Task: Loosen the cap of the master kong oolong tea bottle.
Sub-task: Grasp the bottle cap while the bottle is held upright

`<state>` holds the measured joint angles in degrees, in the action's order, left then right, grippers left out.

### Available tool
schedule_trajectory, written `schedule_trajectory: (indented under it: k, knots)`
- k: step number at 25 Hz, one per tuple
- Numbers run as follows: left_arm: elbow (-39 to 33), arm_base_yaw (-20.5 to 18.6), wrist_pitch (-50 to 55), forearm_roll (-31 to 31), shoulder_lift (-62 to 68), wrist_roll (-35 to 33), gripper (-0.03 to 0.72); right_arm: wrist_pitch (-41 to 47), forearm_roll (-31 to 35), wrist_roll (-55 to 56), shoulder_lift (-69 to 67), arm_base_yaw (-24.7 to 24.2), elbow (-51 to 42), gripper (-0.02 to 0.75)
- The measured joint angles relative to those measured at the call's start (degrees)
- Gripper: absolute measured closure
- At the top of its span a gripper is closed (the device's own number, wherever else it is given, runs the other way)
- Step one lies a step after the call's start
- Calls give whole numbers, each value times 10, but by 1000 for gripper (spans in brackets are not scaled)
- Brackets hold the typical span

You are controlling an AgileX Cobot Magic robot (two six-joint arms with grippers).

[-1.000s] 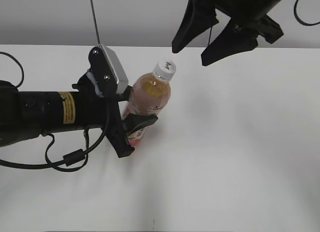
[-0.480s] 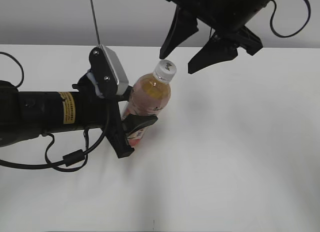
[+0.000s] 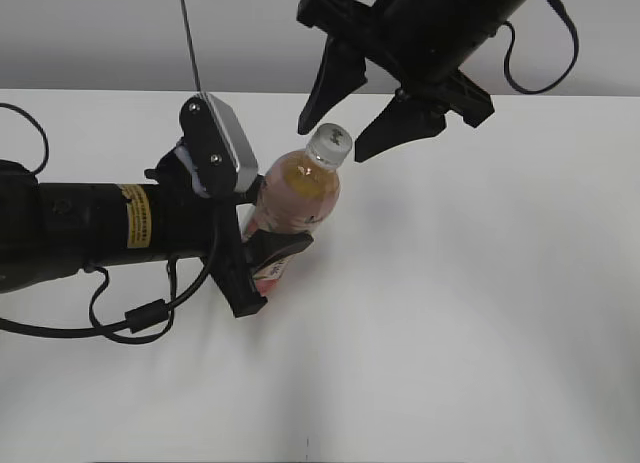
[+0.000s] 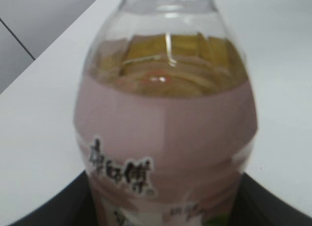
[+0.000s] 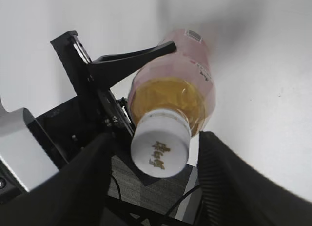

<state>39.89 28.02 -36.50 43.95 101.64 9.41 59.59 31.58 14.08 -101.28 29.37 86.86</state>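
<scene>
The master kong oolong tea bottle point(image 3: 293, 198) is held tilted above the white table, amber tea above a pale pink label. It fills the left wrist view point(image 4: 165, 138). My left gripper point(image 3: 262, 251) is shut on its lower body. The white cap point(image 3: 329, 143) with a small dark mark tops the bottle and shows in the right wrist view point(image 5: 160, 149). My right gripper point(image 3: 337, 138) is open just above the cap, one finger on each side of it, not touching. In the right wrist view the right gripper point(image 5: 156, 162) straddles the cap.
The white table point(image 3: 470, 283) stretches right and toward the front. A black cable point(image 3: 130, 313) loops under the left arm. A thin dark rod point(image 3: 188, 38) rises behind the left wrist camera housing.
My right gripper has moved left and down from the upper right until its open fingers flank the cap. The bottle and left gripper have stayed put.
</scene>
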Motion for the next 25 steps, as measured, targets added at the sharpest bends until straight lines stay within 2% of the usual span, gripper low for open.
schedule_trajectory:
  k: [6, 11, 17, 21, 25]
  knots:
    - [1, 0, 7, 0, 0, 0, 300, -1, -3, 3, -11, 1, 0, 313]
    - [1, 0, 8, 0, 0, 0, 300, -9, -3, 3, -11, 1, 1, 385]
    - [1, 0, 8, 0, 0, 0, 300, -11, -3, 1, -16, 1, 1, 436]
    - [1, 0, 12, 0, 0, 0, 300, -9, -4, -26, -17, 1, 1, 458]
    - [1, 0, 12, 1, 0, -1, 300, -8, -4, -107, -17, 1, 1, 458]
